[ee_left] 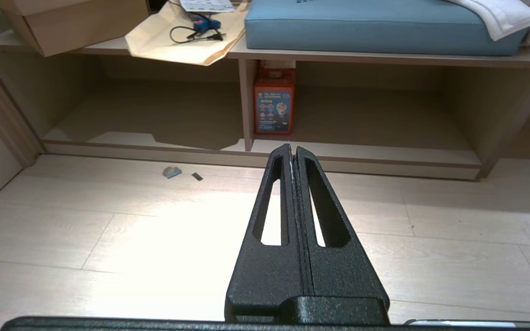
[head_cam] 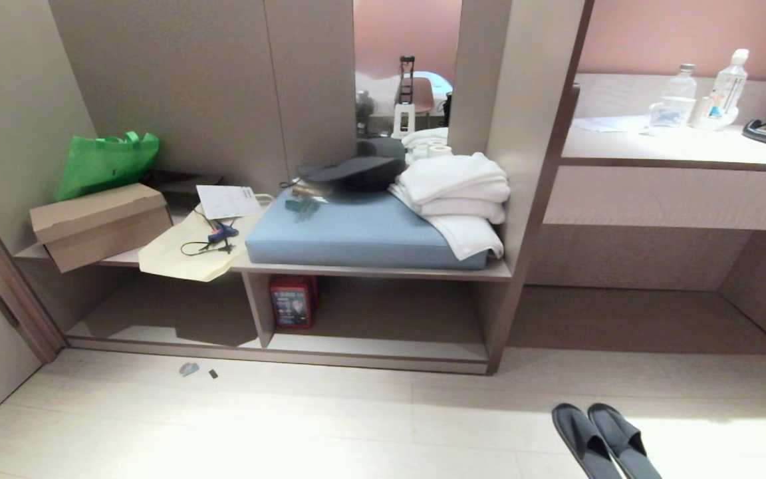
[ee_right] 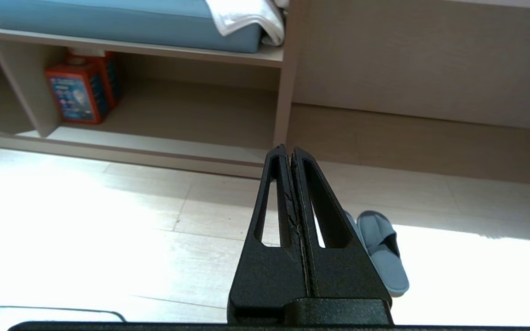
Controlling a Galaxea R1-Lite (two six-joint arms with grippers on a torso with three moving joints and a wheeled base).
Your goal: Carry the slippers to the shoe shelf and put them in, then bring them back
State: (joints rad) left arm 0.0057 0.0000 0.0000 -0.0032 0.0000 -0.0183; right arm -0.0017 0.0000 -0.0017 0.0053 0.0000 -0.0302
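The slippers (head_cam: 606, 442), a dark grey-blue pair, lie side by side on the pale floor at the front right, toes toward the furniture. One slipper (ee_right: 380, 250) shows in the right wrist view just beside my right gripper (ee_right: 287, 149), which hangs above the floor, shut and holding nothing. The other slipper is mostly hidden behind its fingers (ee_right: 325, 216). The shoe shelf (head_cam: 370, 347) is the low taupe cubby ahead on the left, with a divider. My left gripper (ee_left: 291, 148) is also shut and holds nothing, facing the shelf's base board (ee_left: 361, 158). Neither arm appears in the head view.
A red box (head_cam: 293, 301) stands in the cubby beside the divider. On top lie a blue cushion (head_cam: 356, 233), white towels (head_cam: 456, 193), a dark cap (head_cam: 356, 169) and a cardboard box (head_cam: 100, 223). A desk counter (head_cam: 622, 150) with bottles is at the right. Small scraps (head_cam: 189, 368) lie on the floor.
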